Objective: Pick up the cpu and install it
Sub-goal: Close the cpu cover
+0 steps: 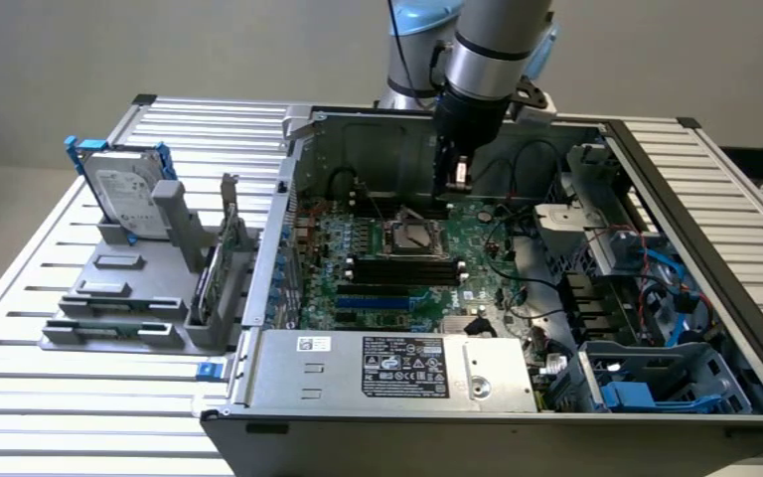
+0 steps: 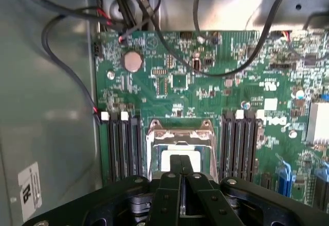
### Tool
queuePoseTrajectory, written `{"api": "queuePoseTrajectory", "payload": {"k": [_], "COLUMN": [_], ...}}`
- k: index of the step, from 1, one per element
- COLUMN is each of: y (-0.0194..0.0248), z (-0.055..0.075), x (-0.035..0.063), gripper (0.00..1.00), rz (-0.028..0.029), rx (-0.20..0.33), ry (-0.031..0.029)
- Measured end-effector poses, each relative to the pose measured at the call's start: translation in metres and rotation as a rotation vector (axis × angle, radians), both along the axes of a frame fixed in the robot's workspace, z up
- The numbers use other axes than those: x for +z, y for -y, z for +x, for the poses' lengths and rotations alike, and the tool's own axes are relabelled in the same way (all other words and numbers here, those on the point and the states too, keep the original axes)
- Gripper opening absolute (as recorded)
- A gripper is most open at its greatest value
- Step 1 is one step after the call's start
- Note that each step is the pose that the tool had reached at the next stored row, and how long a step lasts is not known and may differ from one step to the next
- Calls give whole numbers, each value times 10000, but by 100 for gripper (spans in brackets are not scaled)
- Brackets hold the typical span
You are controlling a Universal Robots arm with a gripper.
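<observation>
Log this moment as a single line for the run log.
tool: shut, holding nothing | position: above socket | cpu: lying in socket

hard drive (image 1: 123, 189): upright in rack (image 1: 116, 298) | coin battery (image 2: 132, 60): on motherboard (image 2: 205, 94)

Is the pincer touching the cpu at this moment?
Apart. In the exterior view the shut pincer hangs above the motherboard, with a clear gap down to the cpu in the socket.
</observation>
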State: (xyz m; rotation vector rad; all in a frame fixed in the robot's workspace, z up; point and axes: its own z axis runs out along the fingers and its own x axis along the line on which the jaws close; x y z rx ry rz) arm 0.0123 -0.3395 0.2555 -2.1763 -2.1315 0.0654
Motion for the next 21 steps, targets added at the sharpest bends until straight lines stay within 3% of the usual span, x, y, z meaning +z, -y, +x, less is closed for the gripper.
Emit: {"api": "queuePoseTrajectory", "payload": {"k": [6,9,16,21], "y": [0,2,6,17], "z": [-98,-144,-243,-312], "x": [-36,-60,-149,-233], "gripper": [11,11,11,11], "rz": [0,-1,-1,0], "rx": [0,1,0,-5], "ry": [-395,-563,-768,-832]}}
